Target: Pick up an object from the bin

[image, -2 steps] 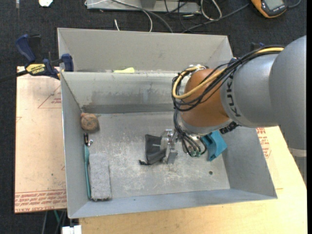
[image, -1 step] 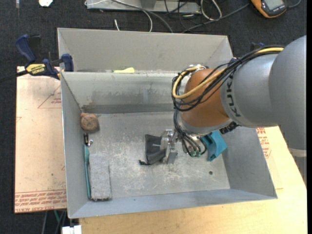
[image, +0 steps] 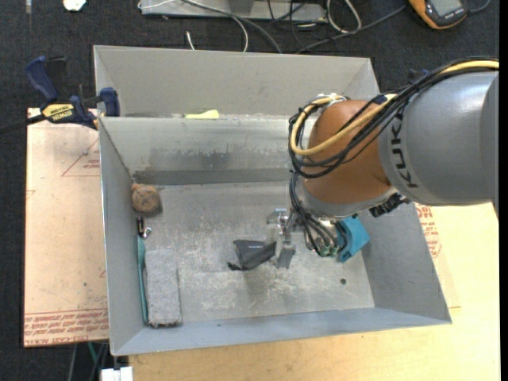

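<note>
Against the left wall of the bin [image: 198, 143] lies a thin teal stick [image: 143, 280], with a grey rectangular block [image: 163, 286] beside it at lower left and a brown round lump [image: 146, 198] above them. A dark grey crumpled piece [image: 254, 254] sits mid-floor; the gripper [image: 282, 244] stands low just beside its right edge, and I cannot tell whether it is clenched or released

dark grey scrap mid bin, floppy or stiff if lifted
The dark scrap looks creased and folded, so it is probably thin, light and floppy. It has no round form, so a push from the gripper beside it would likely slide it, not roll it.
</note>
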`<state>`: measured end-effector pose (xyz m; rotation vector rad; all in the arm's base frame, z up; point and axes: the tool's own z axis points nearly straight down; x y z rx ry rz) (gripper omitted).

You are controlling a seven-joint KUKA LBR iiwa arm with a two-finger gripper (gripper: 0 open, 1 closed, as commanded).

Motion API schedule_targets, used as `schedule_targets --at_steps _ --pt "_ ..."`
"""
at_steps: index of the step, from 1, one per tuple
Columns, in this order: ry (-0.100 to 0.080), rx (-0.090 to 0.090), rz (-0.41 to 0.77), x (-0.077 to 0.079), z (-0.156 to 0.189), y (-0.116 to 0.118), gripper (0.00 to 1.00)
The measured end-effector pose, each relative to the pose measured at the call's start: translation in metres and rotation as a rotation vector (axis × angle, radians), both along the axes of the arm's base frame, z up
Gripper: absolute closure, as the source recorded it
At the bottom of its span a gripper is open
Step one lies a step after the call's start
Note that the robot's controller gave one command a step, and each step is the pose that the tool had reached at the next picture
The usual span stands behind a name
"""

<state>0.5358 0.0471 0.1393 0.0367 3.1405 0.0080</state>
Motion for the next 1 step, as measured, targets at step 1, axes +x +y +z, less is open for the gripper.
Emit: schedule_targets --at_steps 1 --pt "0.0 0.0 -0.062 -0.0033 0.077 -0.0276 1.0"
